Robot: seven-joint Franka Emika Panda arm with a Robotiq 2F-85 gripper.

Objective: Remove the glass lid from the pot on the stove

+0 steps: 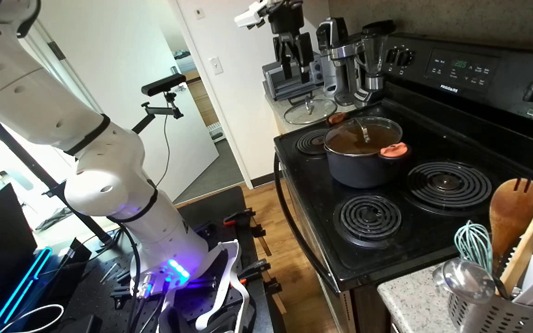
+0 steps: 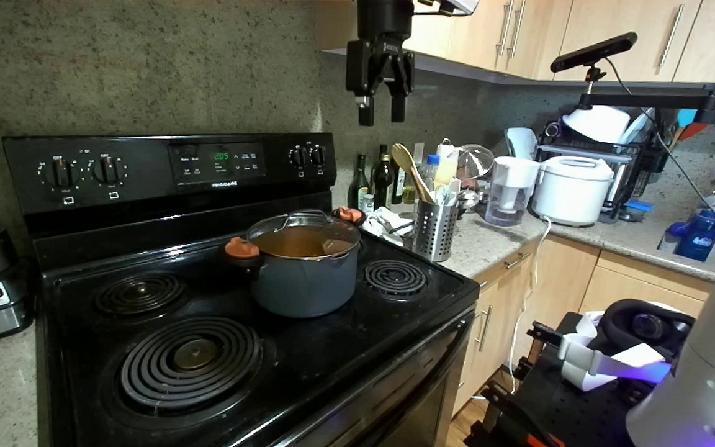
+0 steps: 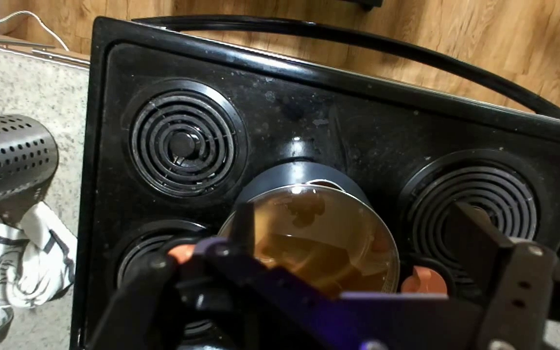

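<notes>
Gaping above stove (image 2: pixel 320 354), end effector (image 2: pixel 382 114); glass lid (image 2: pixel 301 236) on pot (image 2: pixel 308 285).

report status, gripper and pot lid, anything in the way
Gripper open, empty, raised above stove. Glass lid on pot. Nothing seen between gripper and lid.

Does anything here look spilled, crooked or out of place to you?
A second lid lies on the counter beside the stove, a little odd since the pot already has a glass lid on. Pale smudges mark the stove's top in the wrist view; old splashes or wear, I can't tell. I see nothing broken.
</notes>
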